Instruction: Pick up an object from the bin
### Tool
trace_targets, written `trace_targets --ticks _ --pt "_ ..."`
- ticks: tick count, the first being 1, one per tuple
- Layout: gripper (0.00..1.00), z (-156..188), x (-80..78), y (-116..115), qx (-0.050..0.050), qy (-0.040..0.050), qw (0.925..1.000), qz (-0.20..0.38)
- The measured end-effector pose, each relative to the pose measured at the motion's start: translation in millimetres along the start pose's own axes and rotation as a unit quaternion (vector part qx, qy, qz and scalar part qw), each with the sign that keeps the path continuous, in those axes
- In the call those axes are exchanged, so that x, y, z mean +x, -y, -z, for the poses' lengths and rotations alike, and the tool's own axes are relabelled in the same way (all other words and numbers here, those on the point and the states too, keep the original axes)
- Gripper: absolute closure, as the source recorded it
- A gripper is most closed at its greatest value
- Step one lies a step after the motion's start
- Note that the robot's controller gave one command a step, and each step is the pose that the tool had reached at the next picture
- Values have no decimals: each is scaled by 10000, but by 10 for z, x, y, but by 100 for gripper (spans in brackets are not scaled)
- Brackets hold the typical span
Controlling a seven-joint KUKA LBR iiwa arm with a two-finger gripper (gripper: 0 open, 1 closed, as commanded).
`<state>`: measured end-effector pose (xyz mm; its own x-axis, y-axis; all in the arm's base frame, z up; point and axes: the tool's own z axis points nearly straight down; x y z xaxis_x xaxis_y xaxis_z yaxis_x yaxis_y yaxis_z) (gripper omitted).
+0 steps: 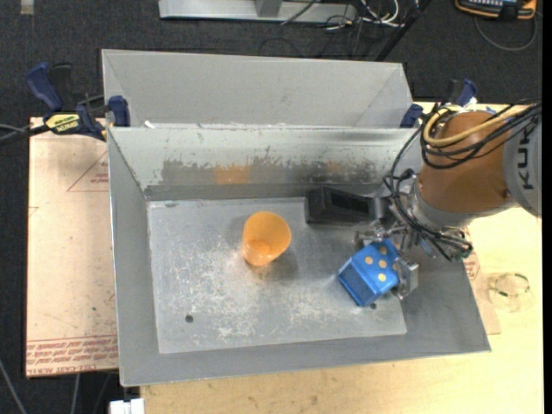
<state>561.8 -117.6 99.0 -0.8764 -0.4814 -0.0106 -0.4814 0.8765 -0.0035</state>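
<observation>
Plainly, the thing nearest your gripper (392, 253) is the blue die (369, 276) with yellow spots. It lies at the right side of the bin (216, 317), towards the front, right under the wrist. The gripper sits down against the die's upper right, but whether it is open or clamped on the die cannot be told from this angle.

Expect the die to be light and fairly stiff, with smooth faces that may slip. It looks tilted on the floor, so take it across two opposite flat faces, not over an edge or corner, or it could twist out.

The orange cup (265, 238) lies on its side well to the left. The black block (338, 205) by the back wall is near but apart.
</observation>
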Motion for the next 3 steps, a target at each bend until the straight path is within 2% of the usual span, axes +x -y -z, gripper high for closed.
trace_targets --ticks 3 --pt "100 -1 -1 -2 2 -1 10000 9"
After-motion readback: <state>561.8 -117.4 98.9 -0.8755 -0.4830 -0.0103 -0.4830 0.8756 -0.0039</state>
